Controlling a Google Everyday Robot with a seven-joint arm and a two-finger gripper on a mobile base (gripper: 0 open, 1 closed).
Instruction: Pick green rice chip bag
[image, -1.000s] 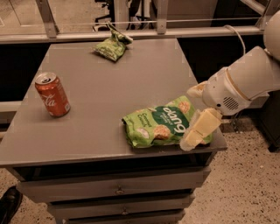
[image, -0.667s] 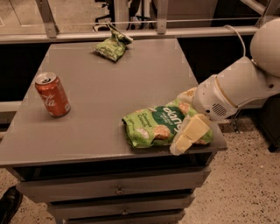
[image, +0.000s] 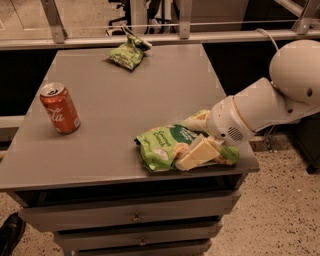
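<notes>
The big green rice chip bag (image: 159, 146) lies flat on the gray table (image: 125, 100), at the near right corner, close to the near edge. Its long side runs left to right, almost in line with that edge. One short end points left, toward the middle of the table. The other end points right, and it is partly hidden by the robot. The dark green label with white letters faces up, and the round chips in the picture are near the middle and the right end. The gripper (image: 182, 143) is down at the right part of the bag, on the end of a white arm (image: 260, 107) that comes in from the right. Its two pale fingers (image: 197, 155) are spread apart (not squeezed together). One lies across the near side of the bag and the other sits at the far side, so the bag is between them. The bag rests on the table. A red can (image: 60, 107) stands up on the left side, well apart from the bag. A small green bag (image: 127, 54) lies at the far edge. Drawers (image: 135, 217) are under the table top.
</notes>
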